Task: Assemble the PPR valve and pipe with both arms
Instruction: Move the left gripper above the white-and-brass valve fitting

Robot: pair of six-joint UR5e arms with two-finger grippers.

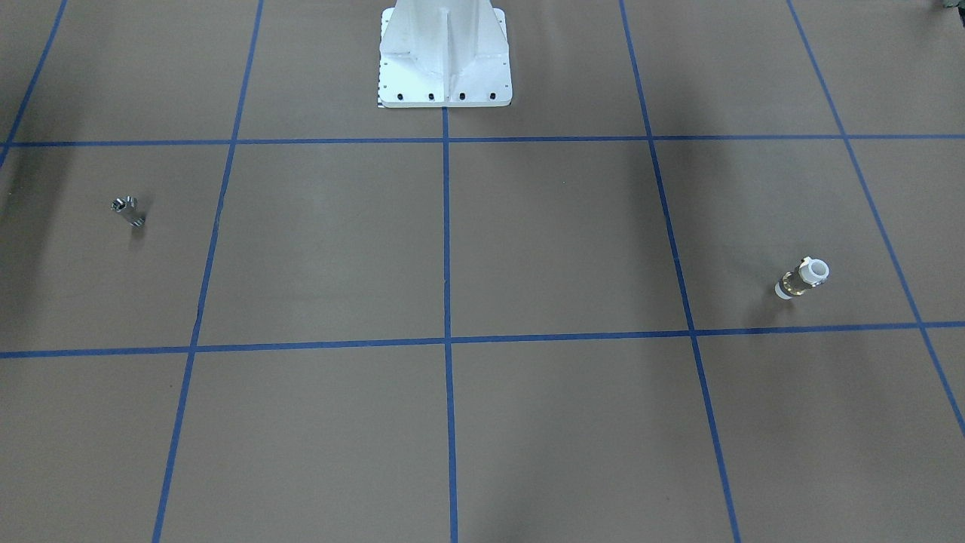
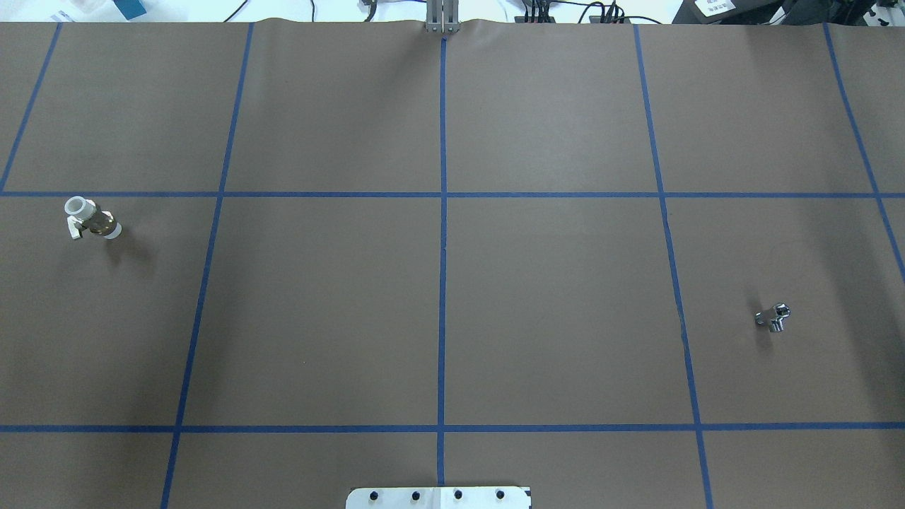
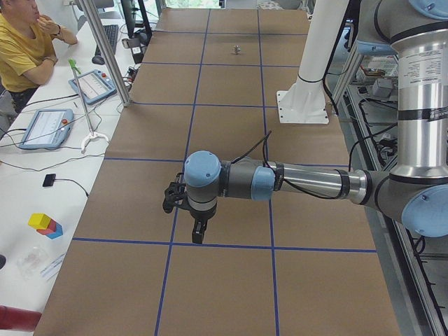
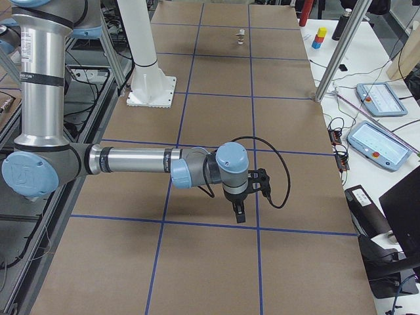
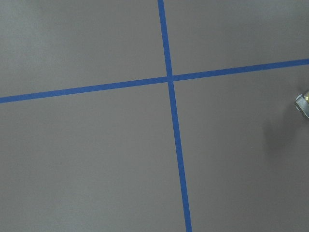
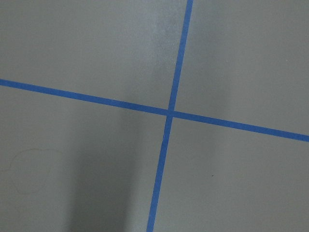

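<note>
The PPR valve (image 2: 92,219), white ends with a brass middle, lies at the table's left side; it also shows in the front view (image 1: 803,277), far off in the right side view (image 4: 241,36), and at the left wrist view's right edge (image 5: 303,104). The silver pipe (image 2: 773,317) lies at the table's right side and shows in the front view (image 1: 128,211) and far off in the left side view (image 3: 236,49). The left gripper (image 3: 199,229) and the right gripper (image 4: 239,213) hang above the table, fingers pointing down. They show only in the side views, so I cannot tell whether they are open or shut.
The white pedestal base (image 1: 445,60) stands at the robot's edge of the brown table with blue tape grid lines. An operator in yellow (image 3: 21,49) sits beside a side table with tablets (image 3: 45,126) and coloured blocks (image 3: 45,225).
</note>
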